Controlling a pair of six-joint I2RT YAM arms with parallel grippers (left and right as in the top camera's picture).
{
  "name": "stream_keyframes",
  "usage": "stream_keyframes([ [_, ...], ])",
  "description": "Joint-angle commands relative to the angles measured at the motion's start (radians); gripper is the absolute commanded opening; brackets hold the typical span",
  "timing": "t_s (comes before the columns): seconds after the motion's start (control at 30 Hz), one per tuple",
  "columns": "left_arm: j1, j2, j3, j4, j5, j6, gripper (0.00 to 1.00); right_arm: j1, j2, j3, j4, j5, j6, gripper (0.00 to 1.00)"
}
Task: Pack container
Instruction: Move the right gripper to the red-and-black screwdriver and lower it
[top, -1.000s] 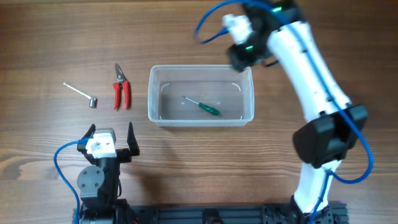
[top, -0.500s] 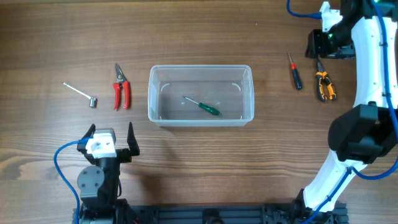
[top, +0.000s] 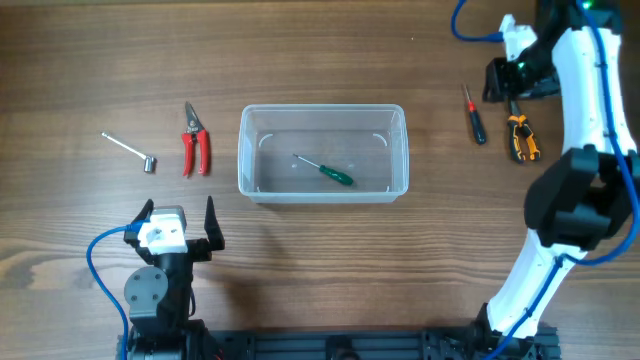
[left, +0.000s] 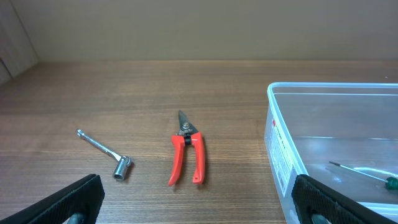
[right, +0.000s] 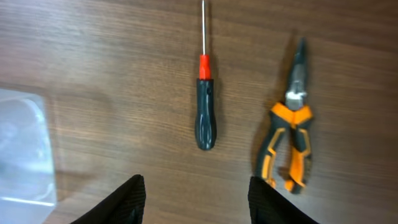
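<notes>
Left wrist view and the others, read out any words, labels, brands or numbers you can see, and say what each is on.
Sticker on the container wall: a red mark and fine print, too small to read.
Nothing else carries readable text.

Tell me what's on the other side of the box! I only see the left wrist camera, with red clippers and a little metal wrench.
Observer: To the right of the box, a dark-handled screwdriver and orange pliers lie side by side on the table.
Operator: Where's the other arm?
Observer: The right gripper hovers above those two tools, open and empty.
Operator: I see a green bit in the box. Is anything else in there?
Observer: That is a green-handled screwdriver, and it is the only thing inside.
</notes>
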Motion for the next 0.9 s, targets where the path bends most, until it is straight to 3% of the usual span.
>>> stream_keyframes([
  [0.0, 0.006, -0.009, -0.003, 0.002, 0.012, 0.023, 1.0, 0.005, 0.051, -0.057, 0.033, 0.01, -0.019, 0.53],
  [0.4, 0.006, -0.009, -0.003, 0.002, 0.012, 0.022, 1.0, 0.005, 0.137, -0.09, 0.102, 0.01, -0.062, 0.53],
  [0.87, 0.006, -0.009, -0.003, 0.002, 0.012, 0.023, 1.0, 0.007, 0.15, -0.269, 0.238, 0.01, -0.096, 0.54],
])
